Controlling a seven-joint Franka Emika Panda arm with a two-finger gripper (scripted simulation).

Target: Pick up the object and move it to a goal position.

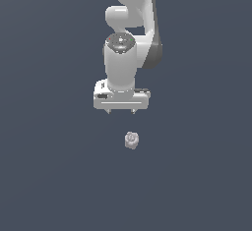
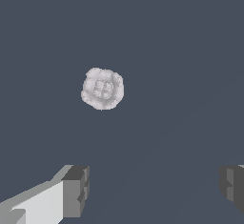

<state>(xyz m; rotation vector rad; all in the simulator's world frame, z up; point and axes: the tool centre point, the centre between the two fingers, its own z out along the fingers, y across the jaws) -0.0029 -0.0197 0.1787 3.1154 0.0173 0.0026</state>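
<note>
Object (image 1: pixel 131 140), tiny pale grey knobbly lump, rosette-like top

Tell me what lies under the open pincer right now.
The small pale grey object lies on the dark floor beneath the open pincer. The object sits roughly between the two fingers in the wrist view, a little left of centre, touching neither. Whatever is under the object is hidden.

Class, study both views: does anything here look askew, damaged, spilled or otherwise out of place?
Nothing stands out. The object sits alone and intact on the plain dark surface, its rosette top facing up in the wrist view. The gripper is above it with jaws open, not touching it and holding nothing.
</note>
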